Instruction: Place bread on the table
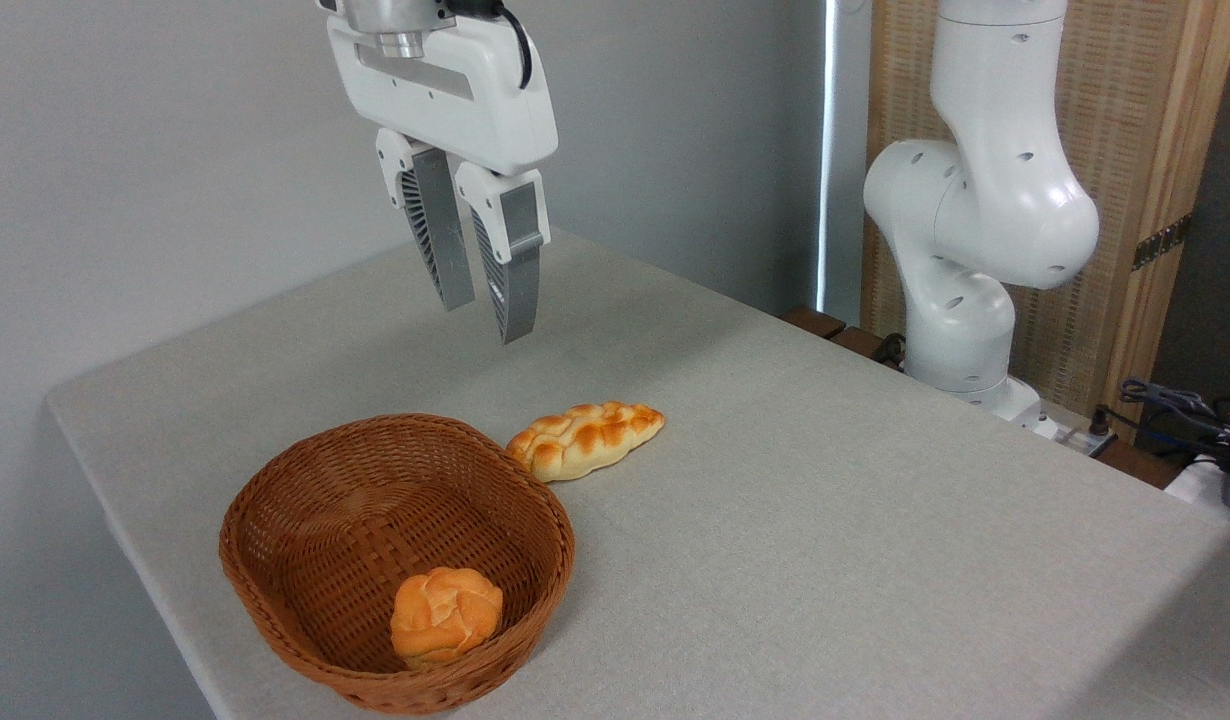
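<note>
Already the bread [585,439] lies on the table [825,520], touching the basket [275,560] at two o'clock; the empty, widely parted gripper [487,322] could nudge it descending.

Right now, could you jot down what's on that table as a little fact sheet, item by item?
braided bread: lying on the table, just outside the basket's far rim
table: grey-beige cloth top
wicker basket: on the table, near the left edge
round bun: inside the basket
end effector: raised above the table, holding nothing, fingers wide apart
</note>
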